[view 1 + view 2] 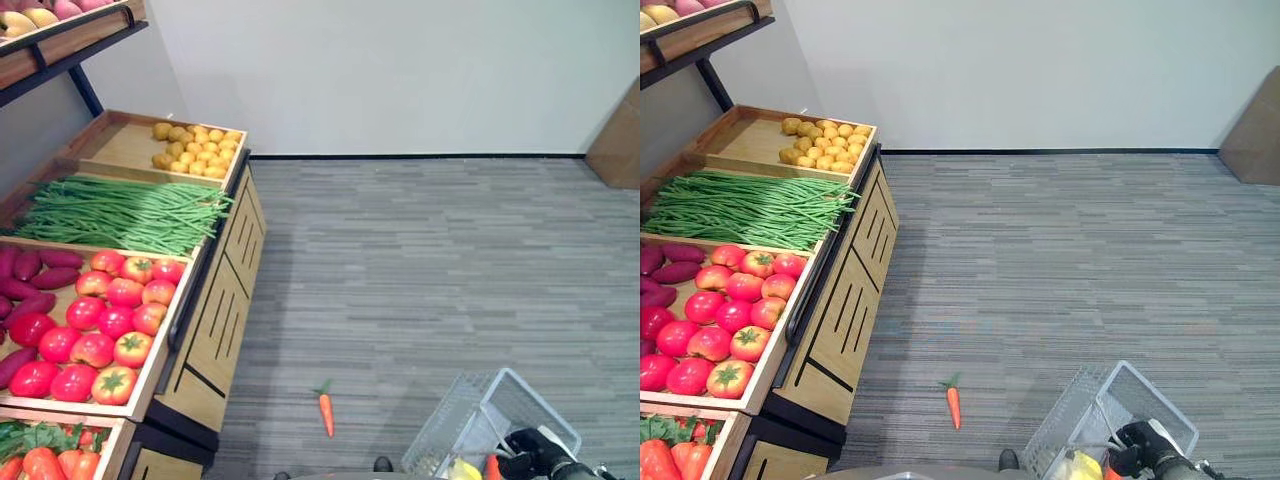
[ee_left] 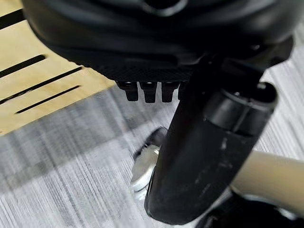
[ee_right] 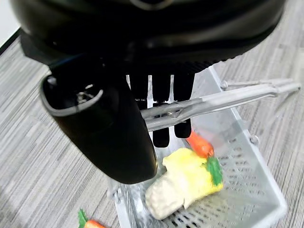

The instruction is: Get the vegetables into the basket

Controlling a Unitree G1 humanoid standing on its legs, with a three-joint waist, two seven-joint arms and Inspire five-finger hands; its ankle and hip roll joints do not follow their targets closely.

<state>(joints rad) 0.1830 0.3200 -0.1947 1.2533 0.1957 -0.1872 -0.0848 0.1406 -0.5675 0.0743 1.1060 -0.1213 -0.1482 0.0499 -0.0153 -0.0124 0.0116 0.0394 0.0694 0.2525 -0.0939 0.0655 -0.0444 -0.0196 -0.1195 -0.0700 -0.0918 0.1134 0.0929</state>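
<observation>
Right robot hand (image 3: 142, 99) gripping basket (image 3: 247, 190) handle, carrot (image 1: 326, 412) on floor (image 1: 420, 260)

- The right robot hand (image 1: 1145, 447) sits low at the right, its fingers (image 3: 161, 116) and thumb (image 3: 102, 128) curled round a thin metal handle (image 3: 223, 99).
- The left robot hand (image 2: 156, 52) points down toward the floor, thumb (image 2: 204, 156) hanging forward, short fingertips (image 2: 149, 91) in a row, holding nothing.

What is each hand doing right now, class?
Left hand: open, holding nothing.
Right hand: shut on the basket handle.
</observation>
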